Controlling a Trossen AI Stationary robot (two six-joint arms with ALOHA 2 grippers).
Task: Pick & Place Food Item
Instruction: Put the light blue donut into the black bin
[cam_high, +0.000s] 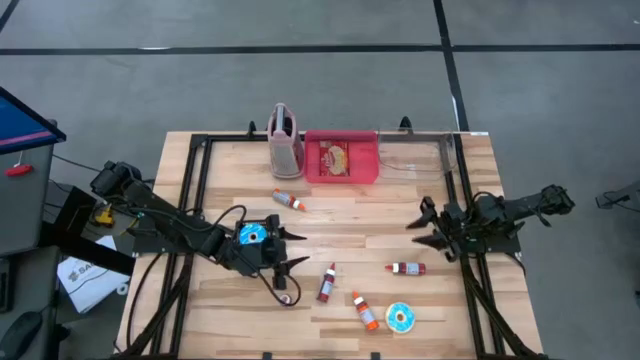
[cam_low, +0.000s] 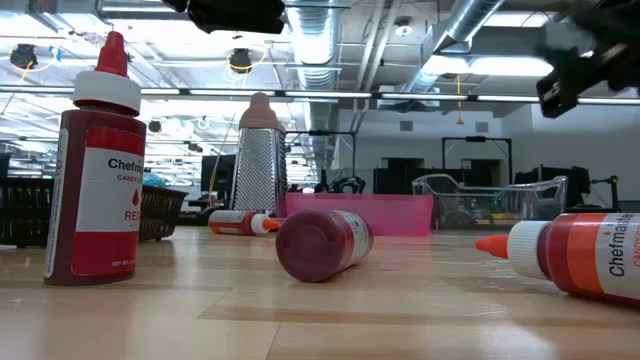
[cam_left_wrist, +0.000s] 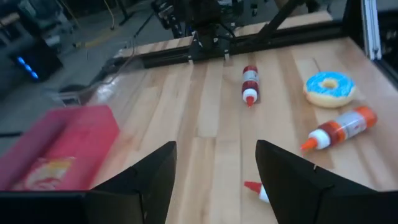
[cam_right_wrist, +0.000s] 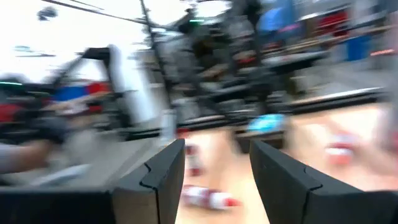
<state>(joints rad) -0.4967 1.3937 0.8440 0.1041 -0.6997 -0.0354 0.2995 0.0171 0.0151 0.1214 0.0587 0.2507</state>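
A blue-iced donut lies flat on the wooden table near its front edge. A pink tray at the back holds a yellow-and-red food packet. My left gripper hovers open over the table's left middle and points toward the right, with nothing between its fingers. My right gripper stands open at the right, pointing left, also holding nothing.
Several red sauce bottles lie about. One bottle stands upright near my left gripper. A metal grater stands left of the tray, and a clear container sits to its right.
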